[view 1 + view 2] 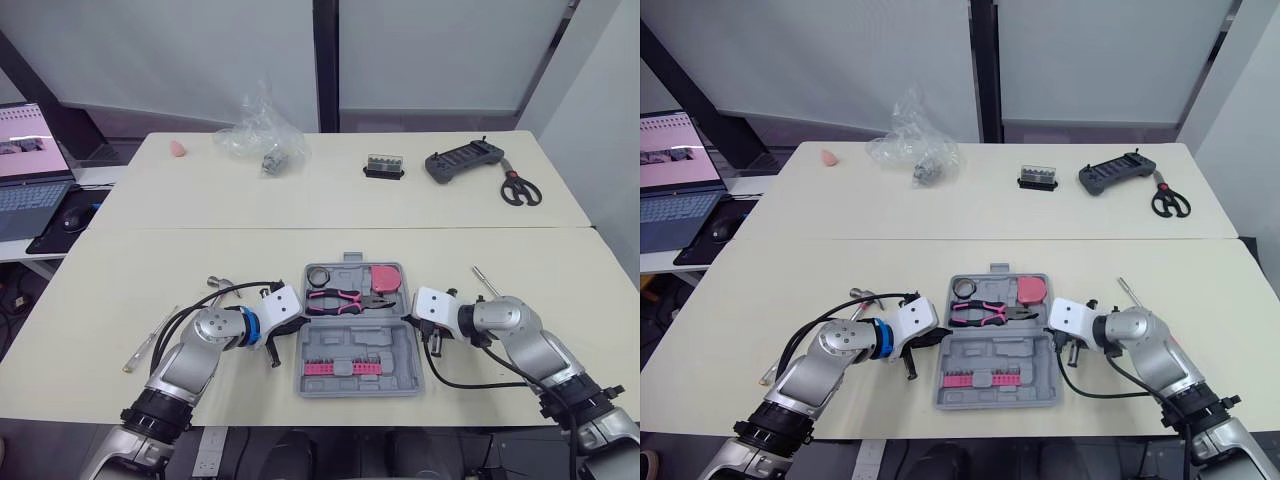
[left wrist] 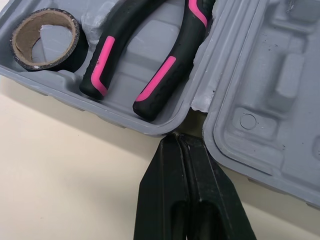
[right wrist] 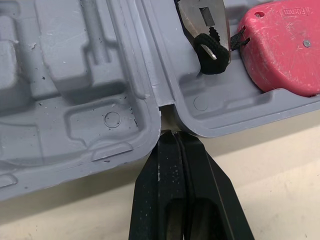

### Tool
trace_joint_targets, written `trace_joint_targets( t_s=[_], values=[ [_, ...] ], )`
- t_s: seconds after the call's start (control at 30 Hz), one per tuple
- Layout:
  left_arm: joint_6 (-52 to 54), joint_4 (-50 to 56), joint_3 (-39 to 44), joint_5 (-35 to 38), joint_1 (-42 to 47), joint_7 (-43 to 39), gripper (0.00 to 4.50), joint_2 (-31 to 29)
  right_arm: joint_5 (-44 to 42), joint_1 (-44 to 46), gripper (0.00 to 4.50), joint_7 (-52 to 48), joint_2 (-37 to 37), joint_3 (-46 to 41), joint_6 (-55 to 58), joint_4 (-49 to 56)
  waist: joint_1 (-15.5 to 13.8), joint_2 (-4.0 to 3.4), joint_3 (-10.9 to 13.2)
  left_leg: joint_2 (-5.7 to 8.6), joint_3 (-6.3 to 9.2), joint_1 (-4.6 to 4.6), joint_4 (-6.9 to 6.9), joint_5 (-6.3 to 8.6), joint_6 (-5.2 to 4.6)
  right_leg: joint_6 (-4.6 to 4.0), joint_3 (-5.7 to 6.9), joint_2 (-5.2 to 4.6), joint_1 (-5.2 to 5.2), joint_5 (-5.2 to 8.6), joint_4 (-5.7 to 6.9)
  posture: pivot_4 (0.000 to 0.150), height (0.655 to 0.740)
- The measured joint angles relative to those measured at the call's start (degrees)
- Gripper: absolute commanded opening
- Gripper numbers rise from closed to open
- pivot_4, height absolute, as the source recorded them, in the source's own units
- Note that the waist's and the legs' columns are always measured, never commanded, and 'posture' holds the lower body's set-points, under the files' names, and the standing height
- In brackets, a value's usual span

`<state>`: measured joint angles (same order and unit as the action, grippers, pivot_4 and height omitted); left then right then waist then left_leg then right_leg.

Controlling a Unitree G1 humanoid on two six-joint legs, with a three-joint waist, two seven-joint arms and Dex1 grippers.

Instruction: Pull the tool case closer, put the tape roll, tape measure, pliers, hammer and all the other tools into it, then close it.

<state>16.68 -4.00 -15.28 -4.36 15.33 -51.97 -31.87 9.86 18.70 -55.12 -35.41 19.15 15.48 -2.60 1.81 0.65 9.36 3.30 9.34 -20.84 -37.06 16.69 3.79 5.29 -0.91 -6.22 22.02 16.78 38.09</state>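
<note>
The grey tool case (image 1: 398,352) lies open flat on the near table. Its far half holds the tape roll (image 1: 319,276), the pink-and-black pliers (image 1: 345,299) and the pink tape measure (image 1: 385,277). A row of pink bits (image 1: 335,367) sits in the near half. My left gripper (image 1: 293,322) is shut, with its tips touching the hinge gap on the case's left side (image 2: 179,140). Shut as well, my right gripper (image 1: 412,318) touches the hinge gap on the right side (image 3: 175,135). A metal tool (image 1: 222,288), a screwdriver (image 1: 148,342) and a thin metal-shafted tool (image 1: 487,281) lie outside the case.
On the far table are a crumpled plastic bag (image 1: 262,135), a small black bit holder (image 1: 384,167), a dark grey device (image 1: 465,160), scissors (image 1: 520,187) and a small pink object (image 1: 177,149). A laptop (image 1: 30,165) and a mouse (image 1: 75,218) sit far left.
</note>
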Motion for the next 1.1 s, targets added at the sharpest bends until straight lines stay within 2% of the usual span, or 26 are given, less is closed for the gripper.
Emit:
trace_joint_targets(
  t_s=[0.67, 0.8, 1.1],
  values=[
    [-1.21, -0.41, -0.04, -0.48, -0.02, 0.29, 0.01, -0.43, 0.01, 0.00, 0.00, 0.08, 0.38, 0.01, 0.61, 0.24, 0.07, -0.01, 0.00, 0.00, 0.00, 0.00, 0.01, 0.00, 0.00, 0.00, 0.00, 0.01, 0.01, 0.00, 0.00, 0.150, 0.7400],
    [-3.00, -1.61, -0.04, -0.49, 0.12, 0.71, 0.01, -0.51, 1.14, 0.10, 0.00, 0.74, -0.60, 0.38, -2.38, -0.50, 0.02, -0.01, 0.00, 0.00, 0.00, 0.00, 0.01, 0.00, 0.00, 0.00, 0.00, 0.00, 0.01, 0.00, 0.00, 0.150, 0.7400],
    [-6.62, -5.65, 3.85, 0.09, -0.32, 1.85, 0.01, -5.06, 1.61, 0.98, 0.00, 1.87, -4.72, -2.85, -7.70, -6.42, 0.21, 0.00, -0.01, 0.00, -0.03, 0.01, 0.02, 0.00, 0.00, 0.00, -0.02, 0.00, 0.03, 0.00, -0.01, 0.150, 0.7400]
  ],
)
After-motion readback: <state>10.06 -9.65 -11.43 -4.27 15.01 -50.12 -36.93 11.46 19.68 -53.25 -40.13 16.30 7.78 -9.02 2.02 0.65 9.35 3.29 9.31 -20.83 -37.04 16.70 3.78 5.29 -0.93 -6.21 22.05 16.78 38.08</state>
